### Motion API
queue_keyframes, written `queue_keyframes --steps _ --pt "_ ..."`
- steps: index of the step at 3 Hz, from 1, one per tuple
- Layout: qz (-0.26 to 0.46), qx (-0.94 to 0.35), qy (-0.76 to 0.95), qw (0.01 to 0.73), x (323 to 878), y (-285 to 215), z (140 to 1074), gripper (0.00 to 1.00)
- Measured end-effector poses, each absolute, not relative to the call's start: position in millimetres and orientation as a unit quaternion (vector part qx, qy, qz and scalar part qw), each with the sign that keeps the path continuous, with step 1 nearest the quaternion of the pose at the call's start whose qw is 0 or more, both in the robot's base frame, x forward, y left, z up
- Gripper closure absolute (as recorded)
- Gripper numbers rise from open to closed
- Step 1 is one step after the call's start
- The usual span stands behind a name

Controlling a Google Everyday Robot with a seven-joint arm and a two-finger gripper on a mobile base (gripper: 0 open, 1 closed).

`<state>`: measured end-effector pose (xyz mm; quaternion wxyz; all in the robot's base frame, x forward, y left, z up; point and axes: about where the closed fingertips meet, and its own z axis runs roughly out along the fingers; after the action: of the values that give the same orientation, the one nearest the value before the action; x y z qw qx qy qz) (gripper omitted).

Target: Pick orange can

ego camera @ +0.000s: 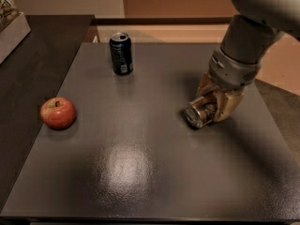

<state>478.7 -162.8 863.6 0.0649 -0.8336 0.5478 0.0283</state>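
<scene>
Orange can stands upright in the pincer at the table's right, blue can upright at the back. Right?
No: camera view shows the orange can lying on its side in the pincer at the right of the table; blue can upright at the back, yes.

Grey arm point(248, 36); right-side jaws seemingly tan

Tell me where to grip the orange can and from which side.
Grip the orange can across its round mid-body, coming from above: it lies on its side, silver end facing front-left. The gripper is right there, jaws shut on it.
</scene>
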Motion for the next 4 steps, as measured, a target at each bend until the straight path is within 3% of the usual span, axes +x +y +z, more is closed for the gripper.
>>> queue_keyframes --steps 1,4 --pt "0.003 -0.814 0.576 0.071 490.1 -159.3 885.9 1.0" --pt "-0.015 -0.776 0.619 0.119 513.1 -146.4 964.2 1.0"
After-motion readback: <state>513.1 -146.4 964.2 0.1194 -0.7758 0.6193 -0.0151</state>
